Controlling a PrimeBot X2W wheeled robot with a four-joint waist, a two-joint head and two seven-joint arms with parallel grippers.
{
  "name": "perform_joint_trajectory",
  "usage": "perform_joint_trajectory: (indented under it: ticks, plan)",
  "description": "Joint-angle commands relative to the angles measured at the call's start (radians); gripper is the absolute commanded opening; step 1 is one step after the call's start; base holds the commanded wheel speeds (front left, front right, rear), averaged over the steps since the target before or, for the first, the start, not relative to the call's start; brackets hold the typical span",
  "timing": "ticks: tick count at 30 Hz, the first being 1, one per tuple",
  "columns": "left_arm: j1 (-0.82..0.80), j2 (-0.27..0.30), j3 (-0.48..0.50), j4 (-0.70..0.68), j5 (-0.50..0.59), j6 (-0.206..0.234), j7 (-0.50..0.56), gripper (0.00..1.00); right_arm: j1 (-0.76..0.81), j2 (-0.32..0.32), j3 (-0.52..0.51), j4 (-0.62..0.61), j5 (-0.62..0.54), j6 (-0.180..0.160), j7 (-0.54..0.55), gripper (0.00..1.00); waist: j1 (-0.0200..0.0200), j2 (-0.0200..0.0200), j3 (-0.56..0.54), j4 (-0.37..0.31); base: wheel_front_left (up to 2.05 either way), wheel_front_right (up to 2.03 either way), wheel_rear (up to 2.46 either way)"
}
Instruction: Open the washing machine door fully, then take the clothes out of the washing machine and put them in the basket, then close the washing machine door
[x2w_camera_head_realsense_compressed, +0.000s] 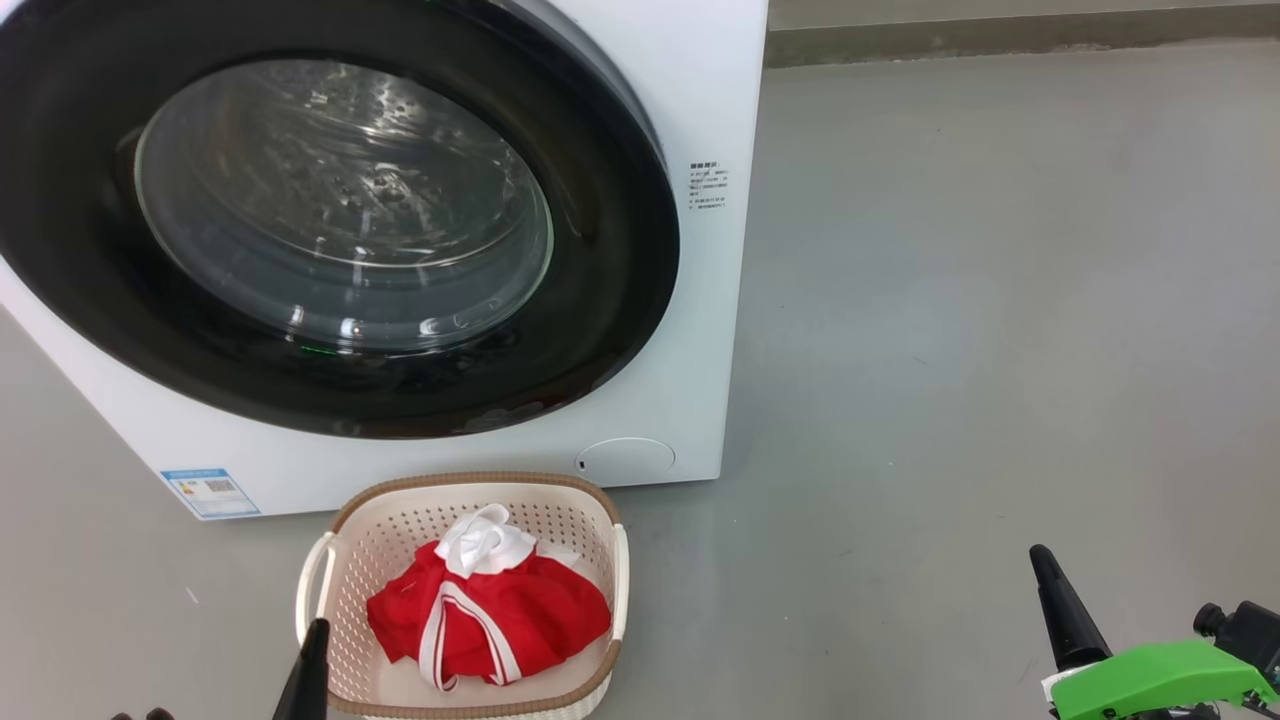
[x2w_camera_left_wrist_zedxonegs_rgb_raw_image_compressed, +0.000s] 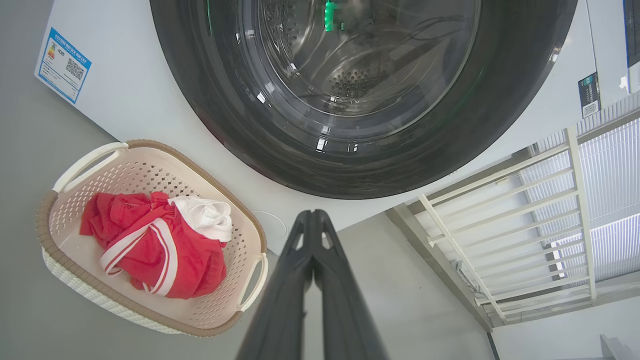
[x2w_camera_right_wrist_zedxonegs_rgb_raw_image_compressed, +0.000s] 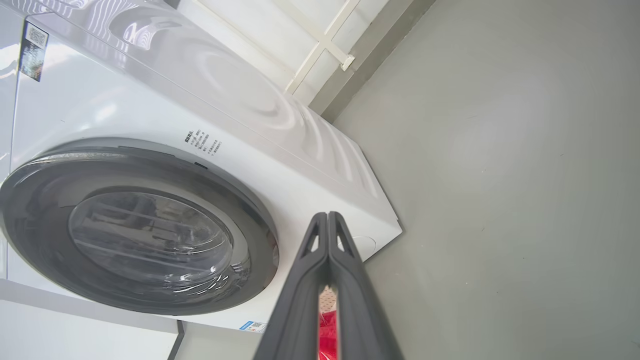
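Note:
The washing machine (x2w_camera_head_realsense_compressed: 700, 330) (x2w_camera_left_wrist_zedxonegs_rgb_raw_image_compressed: 130, 95) (x2w_camera_right_wrist_zedxonegs_rgb_raw_image_compressed: 280, 150) stands white on the grey floor, and its round black-framed door (x2w_camera_head_realsense_compressed: 330, 220) (x2w_camera_left_wrist_zedxonegs_rgb_raw_image_compressed: 365, 90) (x2w_camera_right_wrist_zedxonegs_rgb_raw_image_compressed: 135, 235) lies flat against the front, shut. Just before it sits the cream basket (x2w_camera_head_realsense_compressed: 330, 590) (x2w_camera_left_wrist_zedxonegs_rgb_raw_image_compressed: 150, 157) with the red and white clothes (x2w_camera_head_realsense_compressed: 490, 610) (x2w_camera_left_wrist_zedxonegs_rgb_raw_image_compressed: 155, 245) (x2w_camera_right_wrist_zedxonegs_rgb_raw_image_compressed: 327, 340) bundled inside. My left gripper (x2w_camera_head_realsense_compressed: 312, 655) (x2w_camera_left_wrist_zedxonegs_rgb_raw_image_compressed: 312, 215) hangs shut and empty at the basket's near left corner. My right gripper (x2w_camera_head_realsense_compressed: 1045, 560) (x2w_camera_right_wrist_zedxonegs_rgb_raw_image_compressed: 327, 216) is shut and empty over bare floor, right of the basket.
Grey floor (x2w_camera_head_realsense_compressed: 1000, 300) spreads out to the right of the machine. A low wall base (x2w_camera_head_realsense_compressed: 1000, 35) runs along the back. White railing (x2w_camera_left_wrist_zedxonegs_rgb_raw_image_compressed: 500, 215) stands beside the machine in the left wrist view.

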Motion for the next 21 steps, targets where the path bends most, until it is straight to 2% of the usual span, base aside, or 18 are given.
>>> perform_joint_trajectory:
  ticks: [1, 21]
  plan:
    - [-0.043, 0.008, 0.025, -0.029, -0.034, -0.004, 0.010, 0.00, -0.056, -0.006, 0.000, -0.032, 0.033, 0.000, 0.010, 0.00, -0.0001, 0.0000, 0.000, 0.001, 0.00, 0.00, 0.00]
    - [-0.074, 0.009, 0.036, -0.036, -0.257, -0.005, 0.068, 0.00, -0.080, -0.005, -0.021, -0.058, 0.230, -0.001, 0.069, 0.00, -0.0001, 0.0000, -0.005, 0.008, 0.00, 0.00, 0.00]
